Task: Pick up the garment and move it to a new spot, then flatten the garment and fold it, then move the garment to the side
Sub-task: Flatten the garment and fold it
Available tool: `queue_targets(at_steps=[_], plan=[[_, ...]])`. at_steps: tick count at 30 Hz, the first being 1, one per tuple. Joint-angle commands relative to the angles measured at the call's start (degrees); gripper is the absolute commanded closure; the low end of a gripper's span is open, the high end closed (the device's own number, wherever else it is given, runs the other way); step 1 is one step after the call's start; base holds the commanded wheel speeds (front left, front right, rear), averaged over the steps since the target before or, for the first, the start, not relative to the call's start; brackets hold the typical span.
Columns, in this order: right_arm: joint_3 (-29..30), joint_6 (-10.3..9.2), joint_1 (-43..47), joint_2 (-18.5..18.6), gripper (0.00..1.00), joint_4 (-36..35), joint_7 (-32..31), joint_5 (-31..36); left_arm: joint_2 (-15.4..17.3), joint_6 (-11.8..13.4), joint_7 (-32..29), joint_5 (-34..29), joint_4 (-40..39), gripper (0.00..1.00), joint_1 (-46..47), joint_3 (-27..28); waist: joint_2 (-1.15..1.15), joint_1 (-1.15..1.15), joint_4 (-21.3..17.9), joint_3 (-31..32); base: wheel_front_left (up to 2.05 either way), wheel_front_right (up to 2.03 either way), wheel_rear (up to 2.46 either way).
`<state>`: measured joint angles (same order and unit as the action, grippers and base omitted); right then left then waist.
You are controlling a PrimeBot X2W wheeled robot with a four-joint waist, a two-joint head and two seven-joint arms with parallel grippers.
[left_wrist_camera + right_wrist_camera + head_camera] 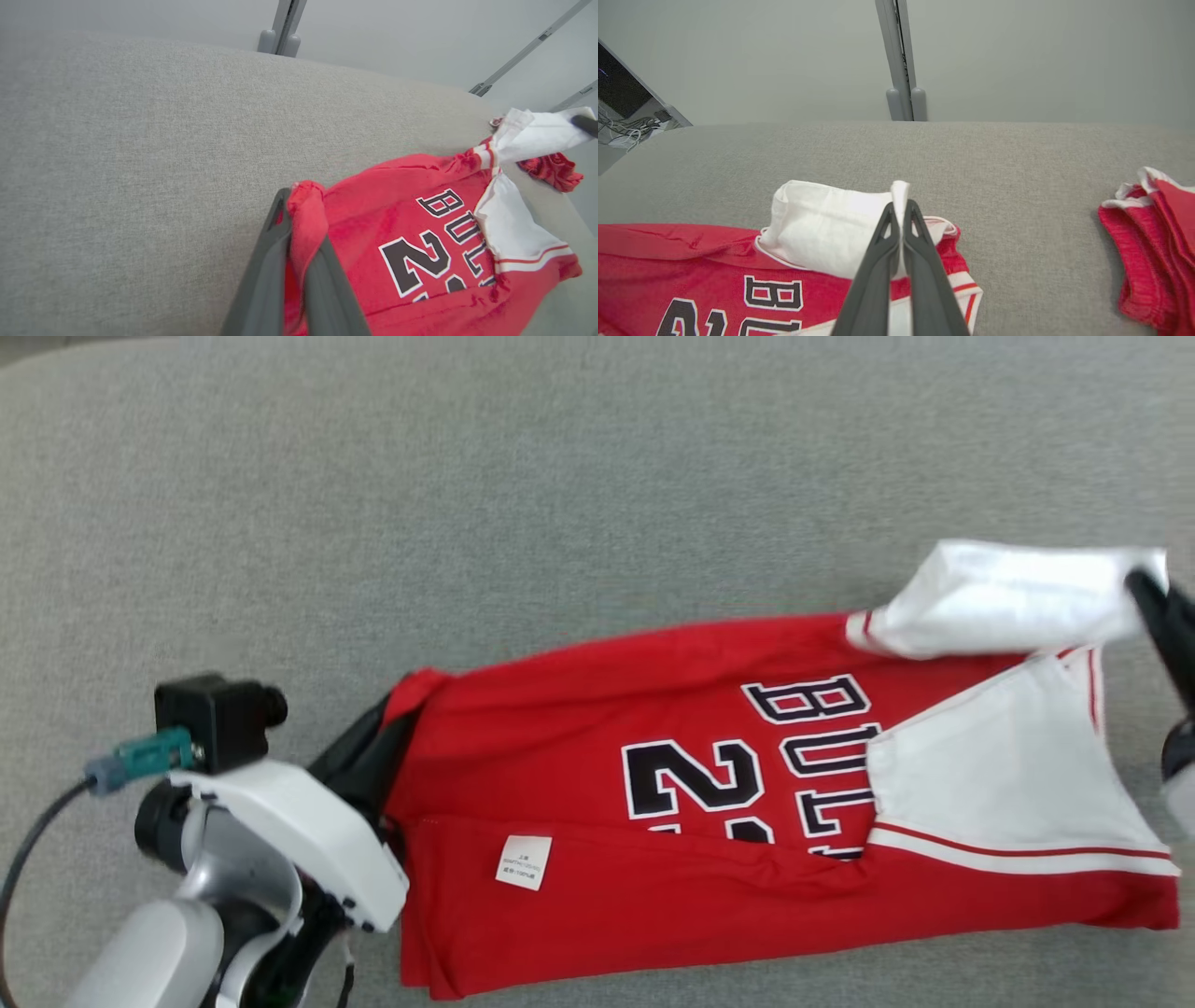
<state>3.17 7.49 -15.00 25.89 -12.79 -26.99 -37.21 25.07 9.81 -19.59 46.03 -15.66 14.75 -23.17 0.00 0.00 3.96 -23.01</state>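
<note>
At the left, the left gripper [301, 219] has its fingers closed on the far hem corner of the garment [597, 728], a red jersey with black lettering that lies lengthways across the grey worktop [467, 504]. Its near long edge looks already turned over, since a small white label [524, 861] faces up there. At the right, the right gripper [901, 207] has its fingers pinched shut on the white sleeve [1008, 597], which is lifted off the cloth. Another red garment [1153, 242] lies apart, further right. I judge the fold to be in hand, with the far long side next to go over. That calls for both arms to rise together and carry the edge toward the robot evenly. The fabric should stay taut between them so that it lands without creases.
</note>
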Motion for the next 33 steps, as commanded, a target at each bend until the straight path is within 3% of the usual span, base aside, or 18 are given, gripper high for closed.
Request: queue_targets(at_steps=[1, 7, 8, 9, 10, 11, 16, 22, 27, 33], plan=[[1.12, 0.01, 4.92, -2.28, 1.00, -1.95, 0.55, 0.36, 0.35, 0.94, 0.67, 0.66, -0.21, 1.00, -3.03, 0.48, 0.00, 0.00, -2.07, 2.05, 0.00, 0.00, 0.00], [0.29, 0.01, 12.58, -6.61, 1.00, -1.38, 1.61, 2.50, -0.87, 1.74, 2.77, 2.75, 1.83, 1.00, -8.56, 1.15, 0.00, 0.00, -3.83, 2.69, 0.00, 0.00, 0.00], [-1.14, 0.01, 13.87, -7.26, 0.93, 0.16, 2.41, 4.27, -1.29, 2.01, 3.74, 3.14, 2.73, 0.81, -10.56, 1.44, 0.00, 0.00, -4.57, 2.99, 0.00, 0.00, 0.00], [-1.14, 0.01, 13.87, -7.26, 0.93, 0.16, 2.41, 4.27, -1.29, 2.01, 3.74, 3.14, 2.73, 0.81, -10.56, 1.44, 0.00, 0.00, -4.57, 2.99, 0.00, 0.00, 0.00], [-1.90, 0.01, 14.35, -7.18, 0.48, 1.01, 2.61, 5.04, -1.52, 2.23, 4.40, 3.51, 3.04, 0.55, -11.52, 1.68, 0.00, 0.00, -4.88, 3.18, 0.00, 0.00, 0.00], [-2.43, 0.01, 14.75, -6.92, 0.00, 2.08, 2.74, 5.98, -1.58, 2.50, 4.96, 3.46, 3.47, 0.00, -12.59, 1.88, 0.00, 0.00, -5.17, 3.42, 0.00, 0.00, 0.00], [-3.87, 0.01, 15.57, -5.60, 0.00, 4.34, 2.17, 7.52, -1.84, 4.41, 8.33, 3.99, 5.25, 0.00, -19.07, 3.75, 0.00, 0.00, -6.13, 5.05, 0.00, 0.00, 0.00], [0.83, 0.01, 12.90, -5.20, 0.00, 3.50, 1.61, 8.07, -4.40, 6.42, 21.39, 0.35, 6.79, 0.00, -23.95, 8.14, 0.00, 0.00, -5.83, 5.97, 0.00, 0.00, 0.00], [-1.01, 0.01, 7.17, -4.92, 0.00, 7.10, -2.73, 11.36, -6.80, 6.14, 29.18, -3.66, 8.86, 0.00, -21.78, 7.56, 0.00, 0.00, -4.24, 4.08, 0.00, 0.00, 0.00], [-4.31, 0.00, 2.79, -3.51, 0.00, 15.53, -5.66, 18.32, -9.57, 4.77, 32.53, -6.22, 12.15, 0.00, -18.08, 5.55, 0.00, 0.00, -1.46, 2.00, 0.00, 0.00, 0.00]])
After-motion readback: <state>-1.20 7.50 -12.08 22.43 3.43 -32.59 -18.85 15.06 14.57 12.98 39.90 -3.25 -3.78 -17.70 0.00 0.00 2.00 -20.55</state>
